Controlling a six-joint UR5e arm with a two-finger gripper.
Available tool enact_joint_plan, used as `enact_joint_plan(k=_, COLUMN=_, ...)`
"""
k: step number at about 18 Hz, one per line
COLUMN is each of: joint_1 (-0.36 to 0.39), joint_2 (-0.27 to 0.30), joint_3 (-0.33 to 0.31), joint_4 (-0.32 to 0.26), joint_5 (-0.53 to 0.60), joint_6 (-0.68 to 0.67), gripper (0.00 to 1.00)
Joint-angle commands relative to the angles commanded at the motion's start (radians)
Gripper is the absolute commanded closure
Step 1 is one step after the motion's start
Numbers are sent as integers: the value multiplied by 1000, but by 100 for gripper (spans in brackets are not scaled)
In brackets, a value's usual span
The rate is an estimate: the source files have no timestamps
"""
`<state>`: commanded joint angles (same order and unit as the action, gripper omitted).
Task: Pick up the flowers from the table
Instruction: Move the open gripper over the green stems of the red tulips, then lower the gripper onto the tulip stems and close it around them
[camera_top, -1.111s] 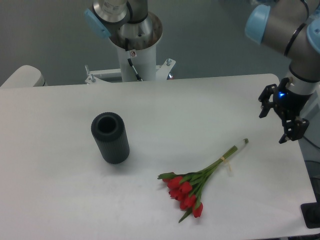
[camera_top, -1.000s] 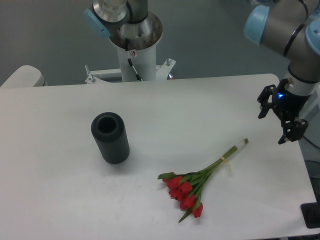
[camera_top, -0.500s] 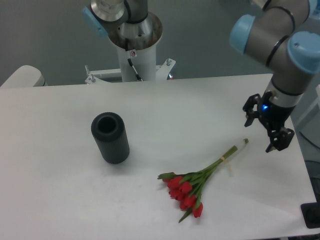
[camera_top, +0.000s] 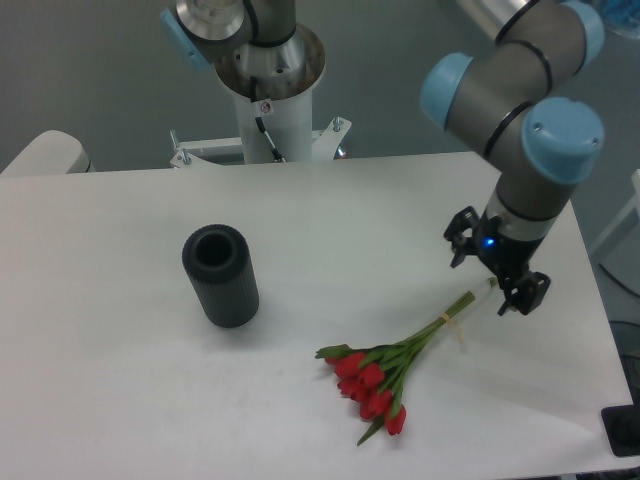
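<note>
The desk (camera_top: 120, 400) is cut off at the left and bottom edges, and its corner at 5 o'clock runs out of frame beside a dark object (camera_top: 622, 430) too clipped to identify. The gripper (camera_top: 492, 272) is well above the pale tip of the flower (camera_top: 385, 368) stems, not touching them. The arm (camera_top: 520, 90) leaves the frame at 1 o'clock.

A tied bunch of red flowers (camera_top: 398, 362) lies flat on the white table (camera_top: 120, 400), stems pointing upper right

Gripper (camera_top: 493, 269) open, well above stem end of flowers (camera_top: 395, 366) at right. Flowers lie flat on table (camera_top: 120, 400), blooms near. Black ribbed cylinder (camera_top: 221, 275) upright, left.
</note>
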<state>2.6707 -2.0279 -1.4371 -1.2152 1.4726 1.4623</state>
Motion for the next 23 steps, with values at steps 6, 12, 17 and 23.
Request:
enact_joint_plan(k=6, joint_1=-34, joint_2=-15, joint_3=-100, joint_4=155, joint_5=0, joint_6=-143, gripper=0)
enact_joint_plan(k=12, joint_1=-67, joint_2=-58, joint_3=-144, joint_4=267, joint_5=-3, joint_6=-258, gripper=0)
enact_joint_plan(k=17, joint_1=-95, joint_2=-101, joint_3=-155, joint_4=351, joint_5=-2, joint_6=-275, gripper=0)
enact_joint_plan(k=23, joint_1=-98, joint_2=-112, joint_3=-173, joint_4=359, joint_5=0, joint_6=-255, gripper=0)
